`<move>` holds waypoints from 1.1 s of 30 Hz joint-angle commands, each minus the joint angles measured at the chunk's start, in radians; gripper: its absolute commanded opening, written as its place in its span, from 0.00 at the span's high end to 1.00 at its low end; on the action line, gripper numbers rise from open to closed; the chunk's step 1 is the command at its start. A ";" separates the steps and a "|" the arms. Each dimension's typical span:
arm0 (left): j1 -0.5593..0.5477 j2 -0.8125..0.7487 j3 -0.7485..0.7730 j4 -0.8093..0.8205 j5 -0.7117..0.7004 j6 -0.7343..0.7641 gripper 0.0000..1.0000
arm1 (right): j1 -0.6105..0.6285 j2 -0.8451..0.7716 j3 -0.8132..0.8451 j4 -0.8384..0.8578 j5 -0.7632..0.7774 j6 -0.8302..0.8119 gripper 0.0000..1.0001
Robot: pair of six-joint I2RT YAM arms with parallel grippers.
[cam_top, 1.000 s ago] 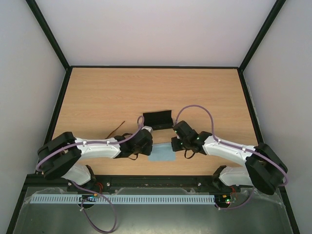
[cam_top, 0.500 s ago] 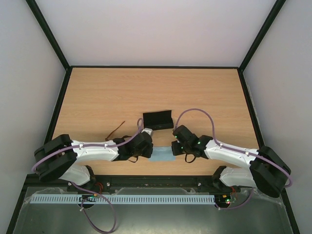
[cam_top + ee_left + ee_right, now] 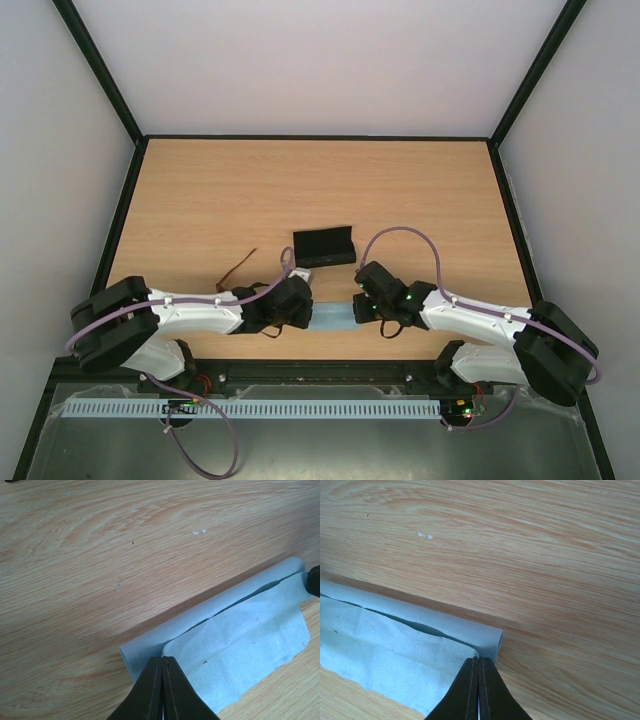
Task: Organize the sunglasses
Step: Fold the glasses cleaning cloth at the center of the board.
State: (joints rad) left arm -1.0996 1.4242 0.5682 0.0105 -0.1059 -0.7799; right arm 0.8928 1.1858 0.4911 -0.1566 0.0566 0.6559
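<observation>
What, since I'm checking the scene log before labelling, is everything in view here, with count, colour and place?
sunglasses: one pair, brown, on the table left of the case, mostly hidden behind the left arm
case: one, black, middle of the table
cloth: one, light blue, folded over, near edge of the table between the two hands
table: one, light wood, under everything
left hand: one, black, shut on the cloth's left end
right hand: one, black, shut on the cloth's right end
</observation>
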 commanded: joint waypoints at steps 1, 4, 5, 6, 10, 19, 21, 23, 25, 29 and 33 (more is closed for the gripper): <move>-0.013 -0.009 -0.017 0.012 -0.012 -0.017 0.98 | 0.012 -0.014 -0.022 -0.031 0.006 0.021 0.99; -0.017 -0.008 -0.021 0.017 -0.012 -0.020 0.98 | 0.015 -0.017 -0.028 -0.028 0.004 0.026 0.99; -0.019 -0.006 -0.023 0.018 -0.011 -0.022 0.98 | 0.015 -0.016 -0.030 -0.026 0.002 0.027 0.99; -0.020 -0.005 -0.026 0.021 -0.011 -0.024 0.98 | 0.016 -0.015 -0.031 -0.025 0.001 0.027 0.99; -0.022 -0.004 -0.028 0.026 -0.009 -0.027 0.97 | 0.020 -0.010 -0.036 -0.019 -0.001 0.030 0.99; -0.029 -0.004 -0.031 0.029 -0.008 -0.032 0.97 | 0.025 -0.009 -0.044 -0.014 -0.010 0.035 0.99; -0.033 -0.005 -0.032 0.029 -0.009 -0.035 0.97 | 0.024 -0.012 -0.046 -0.014 -0.012 0.037 0.99; -0.038 -0.008 -0.033 0.028 -0.011 -0.039 0.97 | 0.027 -0.015 -0.049 -0.015 -0.012 0.038 0.99; -0.040 -0.011 -0.035 0.027 -0.013 -0.042 0.96 | 0.032 -0.018 -0.049 -0.016 -0.014 0.039 0.95; -0.043 -0.019 -0.038 0.021 -0.018 -0.047 0.95 | 0.042 -0.027 -0.050 -0.019 -0.012 0.047 0.90; -0.049 -0.029 -0.040 0.016 -0.024 -0.051 0.93 | 0.049 -0.043 -0.055 -0.024 -0.012 0.054 0.90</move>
State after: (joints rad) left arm -1.1351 1.4197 0.5407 0.0254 -0.1093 -0.8204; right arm 0.9295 1.1709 0.4522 -0.1513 0.0452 0.6930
